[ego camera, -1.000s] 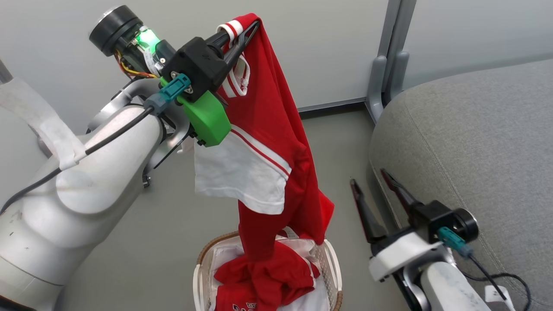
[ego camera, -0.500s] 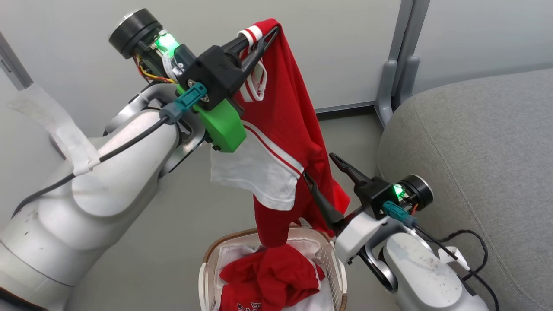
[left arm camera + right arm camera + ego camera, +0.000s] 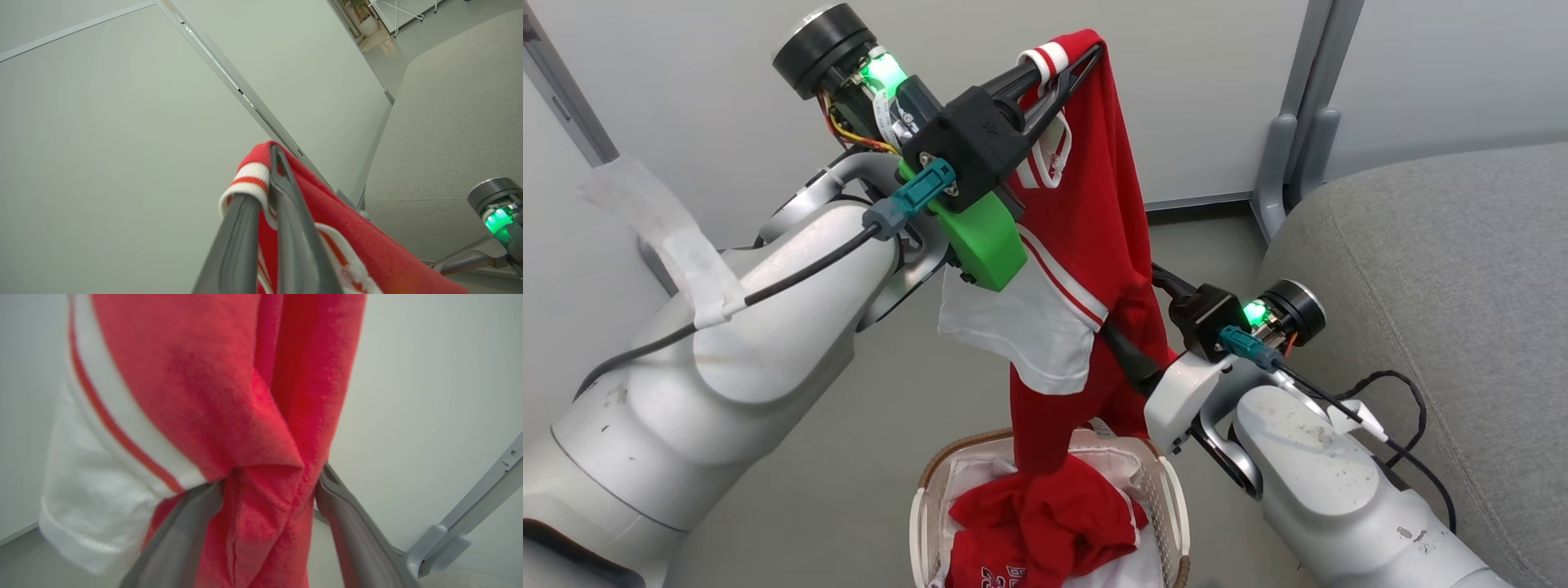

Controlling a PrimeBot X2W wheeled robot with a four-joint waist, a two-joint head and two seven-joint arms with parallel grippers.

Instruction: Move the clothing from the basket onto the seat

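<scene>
The hanging shirt [image 3: 1094, 204] is bright red, with a white sleeve panel edged by a thin red stripe and a white ribbed collar band carrying one red stripe. The heaped clothes [image 3: 1045, 523] are the same red with white lettering. The basket [image 3: 1174, 506] is white and perforated, with a brown woven rim. The sofa [image 3: 1437, 261] is plain grey fabric. A green cover [image 3: 980, 237] stands out against the glossy silver-white arm shells [image 3: 752, 351].
</scene>
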